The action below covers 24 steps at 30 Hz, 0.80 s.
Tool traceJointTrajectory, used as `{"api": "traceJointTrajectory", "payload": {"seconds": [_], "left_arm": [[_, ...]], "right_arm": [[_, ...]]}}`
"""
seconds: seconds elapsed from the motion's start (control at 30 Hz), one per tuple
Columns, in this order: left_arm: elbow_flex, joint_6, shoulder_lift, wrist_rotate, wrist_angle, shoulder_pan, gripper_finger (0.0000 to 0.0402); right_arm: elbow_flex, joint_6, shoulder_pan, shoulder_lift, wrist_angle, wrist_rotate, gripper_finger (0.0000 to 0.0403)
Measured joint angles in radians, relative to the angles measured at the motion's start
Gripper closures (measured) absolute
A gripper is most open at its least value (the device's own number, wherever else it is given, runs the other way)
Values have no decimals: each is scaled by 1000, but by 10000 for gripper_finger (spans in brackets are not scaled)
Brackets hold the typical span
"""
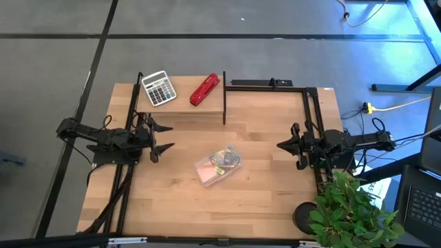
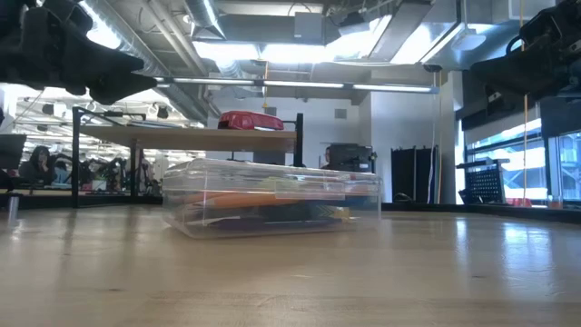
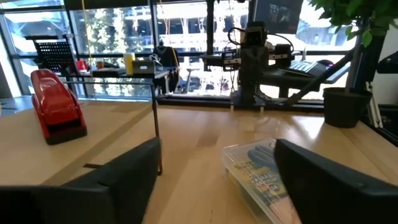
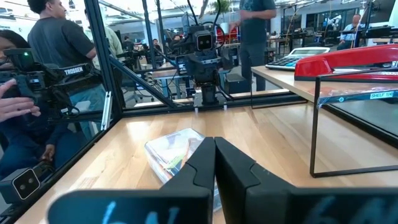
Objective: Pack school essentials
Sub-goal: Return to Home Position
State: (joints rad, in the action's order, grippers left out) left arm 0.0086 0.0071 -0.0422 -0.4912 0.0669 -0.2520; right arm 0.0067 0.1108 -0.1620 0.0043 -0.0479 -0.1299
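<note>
Matte black jointed arms (image 1: 103,138); angular left end effector (image 1: 169,136), right end effector (image 1: 280,145)

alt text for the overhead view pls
A clear box of stationery lies in the middle of a wooden table, between the open left tool and the shut right tool, neither touching it. A calculator and a red stapler sit on a raised shelf at the picture's top.

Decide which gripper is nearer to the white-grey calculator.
Left. The left gripper hangs open near the table's left edge, just short of the raised shelf holding the calculator. The right gripper, shut, sits by the opposite edge, well away from it.
</note>
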Motion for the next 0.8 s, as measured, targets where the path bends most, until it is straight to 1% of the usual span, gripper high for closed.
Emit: {"api": "traceJointTrajectory", "payload": {"seconds": [0.2,0.3,0.4,0.53,0.8], "left_arm": [[0,2,0,10,0,0,213],[0,3,0,12,0,0,261],[0,-2,0,12,0,0,296],[0,-2,0,13,0,0,315],[0,-2,0,14,0,0,312]], "right_arm": [[0,0,0,0,0,0,389],[0,0,0,0,0,0,389],[0,0,0,0,0,0,389],[0,0,0,0,0,0,389],[0,0,0,0,0,0,389]]}}
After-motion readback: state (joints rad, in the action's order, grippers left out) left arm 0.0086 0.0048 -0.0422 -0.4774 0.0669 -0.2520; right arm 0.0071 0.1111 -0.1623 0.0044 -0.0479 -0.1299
